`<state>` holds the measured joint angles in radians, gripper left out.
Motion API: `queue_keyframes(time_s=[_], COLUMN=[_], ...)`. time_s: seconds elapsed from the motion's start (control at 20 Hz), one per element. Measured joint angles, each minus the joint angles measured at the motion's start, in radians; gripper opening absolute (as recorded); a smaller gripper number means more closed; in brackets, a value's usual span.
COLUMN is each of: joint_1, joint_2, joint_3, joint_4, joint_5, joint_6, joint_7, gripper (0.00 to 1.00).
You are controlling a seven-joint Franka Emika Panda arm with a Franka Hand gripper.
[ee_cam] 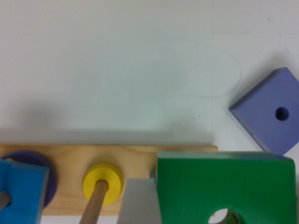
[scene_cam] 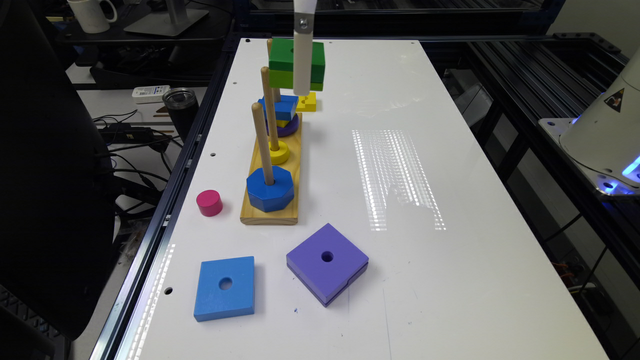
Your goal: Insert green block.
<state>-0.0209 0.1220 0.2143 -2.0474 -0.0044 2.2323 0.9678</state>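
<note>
A white table (scene_cam: 450, 175) held a wooden base (scene_cam: 272, 212) with three upright pegs in a row. The gripper (scene_cam: 302, 75) hung above the near end of the base, closed on the green block (scene_cam: 287, 62), which it held in the air, clear of the table and higher than the top of the near peg. In the wrist view one pale finger (ee_cam: 140, 203) pressed against the side of the block, whose round centre hole was partly visible.

A blue octagon (scene_cam: 270, 189) sat on the nearest peg, a yellow ring (scene_cam: 278, 151) on the middle peg, and a small blue square (scene_cam: 278, 106) over a purple disc (scene_cam: 288, 127) on the far peg. A small yellow piece (scene_cam: 307, 102) lay just beside the far end of the base. A pink cylinder (scene_cam: 209, 202) stood near the base, towards the exterior view's left. A large blue square block (scene_cam: 225, 287) and a purple square block (scene_cam: 327, 262) lay flat, near each other, well apart from the gripper.
</note>
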Motion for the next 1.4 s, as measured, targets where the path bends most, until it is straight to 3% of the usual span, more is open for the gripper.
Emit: queue_keyframes(time_s=[0.4,1.4], joint_1=[0.000,0.000], joint_2=[0.020,0.022], joint_3=[0.013,0.015], joint_4=[0.023,0.024], joint_5=[-0.0029,-0.0029], joint_6=[0.000,0.000], joint_7=[0.015,0.015], gripper=[0.00,0.00])
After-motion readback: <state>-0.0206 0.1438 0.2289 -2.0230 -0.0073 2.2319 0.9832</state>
